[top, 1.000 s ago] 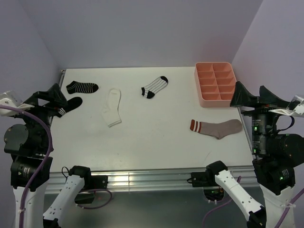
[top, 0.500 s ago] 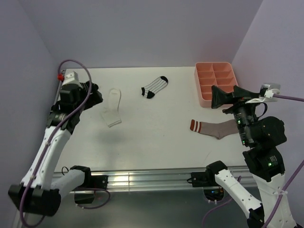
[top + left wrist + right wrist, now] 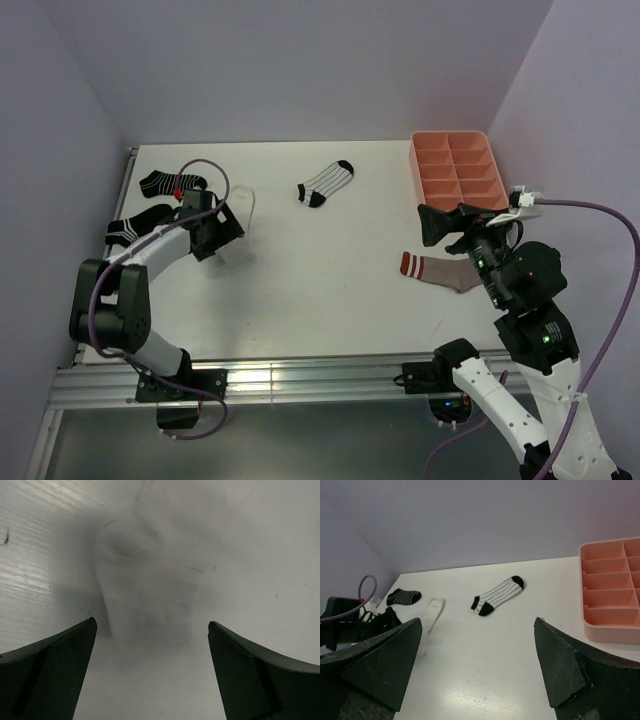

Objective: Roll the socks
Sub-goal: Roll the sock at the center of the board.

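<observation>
The left gripper (image 3: 220, 234), jaws apart, straddles the near end of the plain white sock (image 3: 147, 590), whose long axis runs straight away from it, so this arm is the nearer one. The right gripper (image 3: 432, 224), jaws also parted, hovers near the taupe sock (image 3: 445, 272).

Plain white sock (image 3: 142, 600): unrolled, flat, softly creased; left of centre, lying front to back.
Striped white sock (image 3: 326, 183): thin dark stripes, black toe and heel; flat, slanted, far middle.
Taupe sock (image 3: 432, 269): red-white cuff pointing left; flat, right side, toe end hidden.
Far black sock (image 3: 170, 183): white-striped, flat, far left.
Near black sock (image 3: 140, 222): white-striped cuff, at the left edge, just nearer than the other black one.
</observation>
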You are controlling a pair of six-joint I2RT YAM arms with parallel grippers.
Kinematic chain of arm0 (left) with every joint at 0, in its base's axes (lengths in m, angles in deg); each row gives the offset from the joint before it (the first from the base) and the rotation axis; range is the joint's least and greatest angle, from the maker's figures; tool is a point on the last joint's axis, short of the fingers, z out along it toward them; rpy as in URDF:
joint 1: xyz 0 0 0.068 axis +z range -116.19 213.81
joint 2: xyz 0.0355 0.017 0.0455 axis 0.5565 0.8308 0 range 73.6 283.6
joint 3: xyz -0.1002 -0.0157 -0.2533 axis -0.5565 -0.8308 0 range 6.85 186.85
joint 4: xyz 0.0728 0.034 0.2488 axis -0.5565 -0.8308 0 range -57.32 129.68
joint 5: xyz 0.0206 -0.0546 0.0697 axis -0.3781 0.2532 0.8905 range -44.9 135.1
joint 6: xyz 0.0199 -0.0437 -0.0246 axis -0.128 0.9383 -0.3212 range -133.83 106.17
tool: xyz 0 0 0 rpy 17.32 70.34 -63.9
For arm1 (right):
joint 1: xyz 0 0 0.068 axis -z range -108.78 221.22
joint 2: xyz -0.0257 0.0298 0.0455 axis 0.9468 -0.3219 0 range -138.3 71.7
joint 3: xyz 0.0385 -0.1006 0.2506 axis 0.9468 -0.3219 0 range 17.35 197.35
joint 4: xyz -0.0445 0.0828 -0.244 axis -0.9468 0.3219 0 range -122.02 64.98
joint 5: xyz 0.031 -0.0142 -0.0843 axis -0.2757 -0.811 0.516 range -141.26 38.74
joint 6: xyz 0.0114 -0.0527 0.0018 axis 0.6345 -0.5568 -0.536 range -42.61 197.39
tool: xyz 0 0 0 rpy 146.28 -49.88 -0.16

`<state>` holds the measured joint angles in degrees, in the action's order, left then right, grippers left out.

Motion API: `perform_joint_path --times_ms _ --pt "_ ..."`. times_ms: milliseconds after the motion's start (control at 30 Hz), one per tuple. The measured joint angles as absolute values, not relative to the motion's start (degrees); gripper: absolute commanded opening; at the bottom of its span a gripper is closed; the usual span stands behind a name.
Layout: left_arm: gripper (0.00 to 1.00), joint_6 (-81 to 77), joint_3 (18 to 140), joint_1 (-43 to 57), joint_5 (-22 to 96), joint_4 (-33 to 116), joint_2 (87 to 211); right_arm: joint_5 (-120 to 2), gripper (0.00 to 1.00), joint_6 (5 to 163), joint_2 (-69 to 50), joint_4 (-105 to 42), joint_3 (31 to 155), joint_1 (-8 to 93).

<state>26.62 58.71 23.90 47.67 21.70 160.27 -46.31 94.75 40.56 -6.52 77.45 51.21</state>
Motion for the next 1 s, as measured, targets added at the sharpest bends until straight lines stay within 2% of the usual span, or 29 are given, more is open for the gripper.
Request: perform_joint_path --times_ms 233,533,667,833,1000 --pt "0.99 30.03 59.52 21.59 47.98 25.46 167.73 -47.95 0.99 96.2 41.48 -6.21 73.67 51.21" --pt "0.98 39.49 60.85 9.74 50.56 30.84 170.94 -48.3 0.98 96.44 40.96 -6.19 73.16 51.21" --pt "0.98 43.01 61.05 1.08 52.92 30.27 170.94 -48.3 0.97 96.42 40.5 -6.19 73.14 51.21" --pt "0.98 40.61 62.71 -8.88 58.58 23.43 170.39 -48.32 0.96 96.11 39.95 -6.21 73.12 51.21" --pt "0.94 28.11 65.42 -9.12 68.26 19.17 168.78 -48.85 0.95 95.96 39.97 -6.41 71.94 51.21"
